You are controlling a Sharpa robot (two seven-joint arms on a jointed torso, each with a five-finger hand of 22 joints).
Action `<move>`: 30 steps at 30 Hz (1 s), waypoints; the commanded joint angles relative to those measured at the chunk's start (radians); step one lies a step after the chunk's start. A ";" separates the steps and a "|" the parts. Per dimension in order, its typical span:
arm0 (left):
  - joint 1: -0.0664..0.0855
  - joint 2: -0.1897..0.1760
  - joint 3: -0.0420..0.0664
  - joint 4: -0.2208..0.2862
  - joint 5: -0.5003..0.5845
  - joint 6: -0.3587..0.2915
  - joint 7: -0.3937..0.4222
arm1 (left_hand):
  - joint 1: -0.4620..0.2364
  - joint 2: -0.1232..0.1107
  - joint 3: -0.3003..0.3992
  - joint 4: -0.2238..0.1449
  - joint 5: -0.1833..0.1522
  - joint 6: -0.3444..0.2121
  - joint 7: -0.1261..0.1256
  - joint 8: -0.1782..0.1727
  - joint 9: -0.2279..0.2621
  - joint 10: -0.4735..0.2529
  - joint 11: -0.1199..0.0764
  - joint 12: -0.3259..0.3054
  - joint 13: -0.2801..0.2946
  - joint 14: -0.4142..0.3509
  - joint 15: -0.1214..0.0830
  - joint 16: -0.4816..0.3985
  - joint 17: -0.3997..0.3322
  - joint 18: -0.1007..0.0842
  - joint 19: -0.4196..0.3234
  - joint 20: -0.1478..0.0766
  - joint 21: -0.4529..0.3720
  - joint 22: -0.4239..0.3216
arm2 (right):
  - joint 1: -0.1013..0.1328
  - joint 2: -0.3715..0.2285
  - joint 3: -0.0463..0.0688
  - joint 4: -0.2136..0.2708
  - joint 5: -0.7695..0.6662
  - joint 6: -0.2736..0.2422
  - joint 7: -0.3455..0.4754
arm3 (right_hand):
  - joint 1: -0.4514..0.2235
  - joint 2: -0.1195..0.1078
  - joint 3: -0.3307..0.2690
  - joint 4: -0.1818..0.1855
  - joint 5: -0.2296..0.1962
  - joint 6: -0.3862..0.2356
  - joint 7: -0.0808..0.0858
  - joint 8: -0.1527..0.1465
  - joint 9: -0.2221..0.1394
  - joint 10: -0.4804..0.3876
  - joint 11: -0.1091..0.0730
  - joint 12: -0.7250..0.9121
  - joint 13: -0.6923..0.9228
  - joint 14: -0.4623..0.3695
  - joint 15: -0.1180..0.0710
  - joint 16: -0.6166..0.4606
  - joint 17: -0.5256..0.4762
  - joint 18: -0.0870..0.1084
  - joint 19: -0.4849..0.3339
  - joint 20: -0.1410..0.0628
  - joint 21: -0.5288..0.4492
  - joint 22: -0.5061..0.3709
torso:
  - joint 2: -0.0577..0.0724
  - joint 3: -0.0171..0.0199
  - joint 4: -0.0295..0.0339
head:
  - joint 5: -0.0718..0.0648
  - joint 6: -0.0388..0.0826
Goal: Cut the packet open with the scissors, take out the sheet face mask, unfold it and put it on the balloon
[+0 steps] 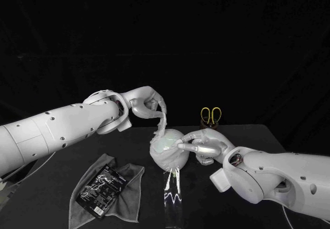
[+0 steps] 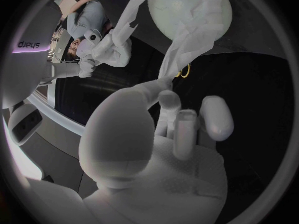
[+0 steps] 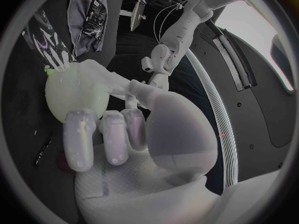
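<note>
The pale balloon (image 1: 167, 151) stands mid-table with the white sheet mask (image 1: 162, 125) draped over it. My left hand (image 1: 147, 103) is above and behind the balloon and pinches the mask's upper end, so a strip runs up from the balloon. In the left wrist view the mask (image 2: 176, 52) stretches from my fingers (image 2: 169, 103) to the balloon (image 2: 190, 9). My right hand (image 1: 202, 143) pinches the mask's edge at the balloon's upper right. The black packet (image 1: 102, 184) lies at front left. Yellow-handled scissors (image 1: 210, 116) stand upright behind the balloon.
A grey cloth (image 1: 130, 193) lies under the packet at front left. A glossy, reflective strip (image 1: 172, 196) lies on the table in front of the balloon. The table's far edge runs just behind the scissors.
</note>
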 commanded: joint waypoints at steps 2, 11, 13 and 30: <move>-0.001 0.029 0.002 -0.010 -0.042 0.015 0.023 | -0.002 0.011 0.007 -0.002 0.005 -0.001 0.009 0.005 0.021 0.001 -0.001 -0.006 -0.002 0.098 -0.002 0.003 0.255 -0.003 -0.006 0.001 -0.001 -0.002 | -0.009 -0.016 0.000 -0.001 -0.004 -0.049 0.043 | 0.005 0.000 0.000 0.003 0.005 0.006 0.001 0.011 0.105 0.083 0.001 0.004 0.213 0.110 -0.004 0.003 0.263 -0.004 0.068 0.001 0.002 0.240 | 0.003 0.0035 -0.0025 | -0.014 -0.004; -0.002 0.093 0.007 -0.028 -0.053 0.025 0.037 | -0.002 0.012 0.007 -0.002 0.005 -0.002 0.010 0.005 0.021 -0.001 -0.001 -0.007 -0.004 0.098 -0.001 0.002 0.253 -0.003 -0.006 0.001 -0.002 -0.003 | -0.018 -0.045 0.000 -0.022 0.024 -0.081 0.073 | 0.005 0.000 -0.001 0.003 0.005 0.006 0.001 0.011 0.105 0.083 0.001 0.004 0.214 0.110 -0.004 0.003 0.263 -0.004 0.067 0.001 0.001 0.239 | 0.003 0.0123 -0.0114 | -0.022 -0.014; -0.002 0.105 0.007 -0.031 -0.055 0.028 0.039 | -0.002 0.012 0.007 -0.002 0.005 -0.003 0.010 0.005 0.021 -0.002 0.000 -0.007 -0.003 0.097 -0.001 0.002 0.252 -0.002 -0.008 0.001 -0.003 -0.005 | -0.018 -0.049 0.000 -0.030 0.029 -0.084 0.076 | 0.004 0.000 -0.001 0.004 0.005 0.006 0.002 0.010 0.105 0.082 0.001 0.002 0.213 0.110 -0.004 0.003 0.263 -0.003 0.066 0.001 -0.002 0.238 | 0.003 0.0130 -0.0129 | -0.024 -0.014; -0.018 0.186 0.009 -0.062 -0.058 0.071 0.002 | -0.022 0.012 -0.006 0.006 0.004 -0.100 0.045 -0.060 -0.008 -0.135 0.030 -0.152 -0.189 0.078 0.023 -0.018 0.195 0.007 -0.051 0.017 -0.032 -0.064 | -0.019 -0.033 0.001 -0.106 0.049 -0.082 0.058 | -0.018 -0.045 -0.038 0.008 0.007 -0.064 0.027 -0.031 0.090 0.000 0.022 -0.177 0.103 0.089 0.009 -0.033 0.198 0.035 -0.028 0.008 -0.165 0.185 | 0.004 0.0140 -0.0112 | -0.047 -0.010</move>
